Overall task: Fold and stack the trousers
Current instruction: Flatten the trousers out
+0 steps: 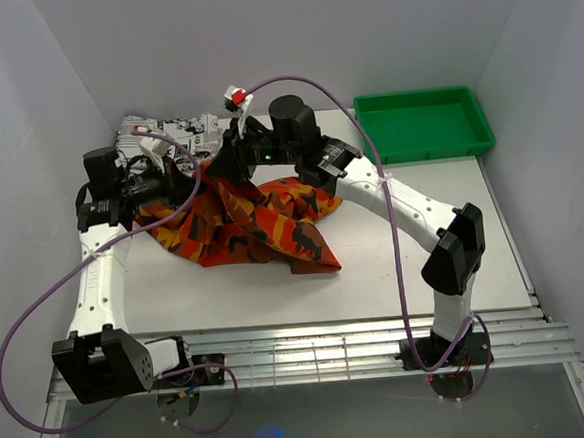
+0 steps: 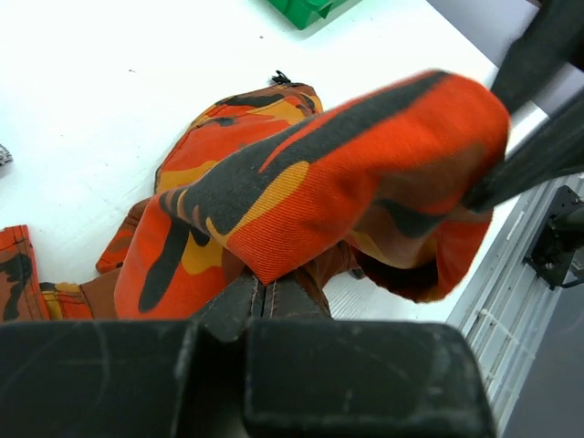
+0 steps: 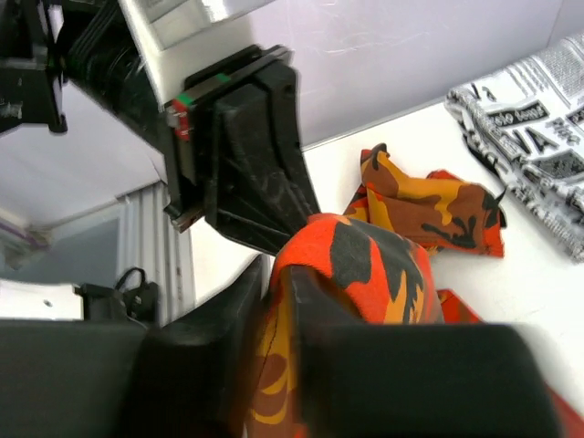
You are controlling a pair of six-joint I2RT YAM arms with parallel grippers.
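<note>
The trousers (image 1: pixel 262 226), in orange, red, yellow and black camouflage, lie bunched on the left-centre of the white table (image 1: pixel 425 260). One raised fold is stretched between both grippers near the back left. My left gripper (image 1: pixel 191 178) is shut, its jaws pressed together on the edge of that fold. In the left wrist view the cloth (image 2: pixel 338 155) rises from my left gripper (image 2: pixel 262 290) toward the dark right fingers (image 2: pixel 538 137). My right gripper (image 1: pixel 216 166) is slightly open and opening on the same fold. In the right wrist view the cloth (image 3: pixel 365 255) fills the narrow gap of my right gripper (image 3: pixel 278 274).
A folded black-and-white newspaper-print garment (image 1: pixel 171 135) lies at the back left, just behind the grippers, and shows in the right wrist view (image 3: pixel 538 128). A green tray (image 1: pixel 424 125) stands at the back right. The left arm's black housing (image 3: pixel 246 173) sits close to the right fingers.
</note>
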